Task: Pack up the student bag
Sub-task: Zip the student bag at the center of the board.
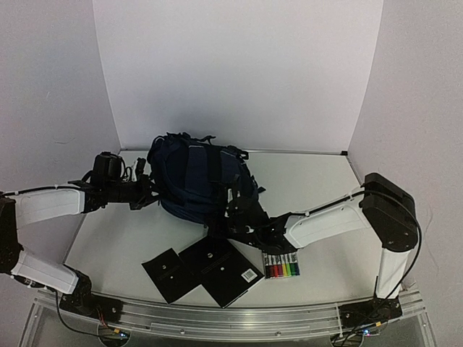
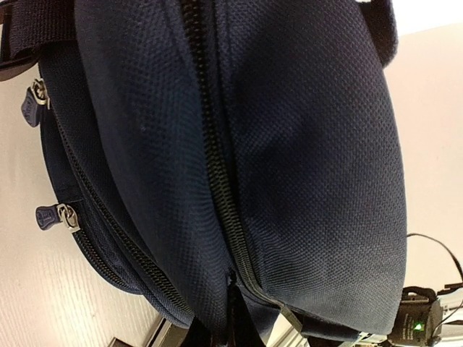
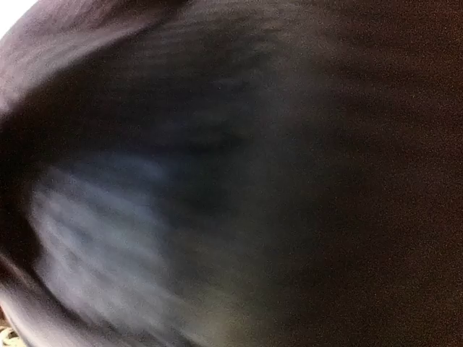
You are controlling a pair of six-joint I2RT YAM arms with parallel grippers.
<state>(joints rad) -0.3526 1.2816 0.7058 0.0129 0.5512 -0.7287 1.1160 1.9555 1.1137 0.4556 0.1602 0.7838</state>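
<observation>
The student bag (image 1: 199,177), navy blue with dark straps, lies on the table at the back centre. My left gripper (image 1: 147,191) is at its left side. In the left wrist view the bag (image 2: 304,144) fills the frame, and my left gripper (image 2: 231,298) is shut on a pinch of its fabric beside the long black zip (image 2: 217,159). My right gripper (image 1: 231,212) is pressed against the bag's near edge. In the right wrist view only blurred dark fabric (image 3: 217,181) shows and the fingers are hidden; it is shut, and nothing shows whether it holds anything.
Two black notebooks (image 1: 170,273) (image 1: 226,269) lie overlapping near the front edge, with a pack of coloured markers (image 1: 281,266) to their right. Two zip pulls (image 2: 56,215) hang on the bag's side pockets. White walls close in the back and sides.
</observation>
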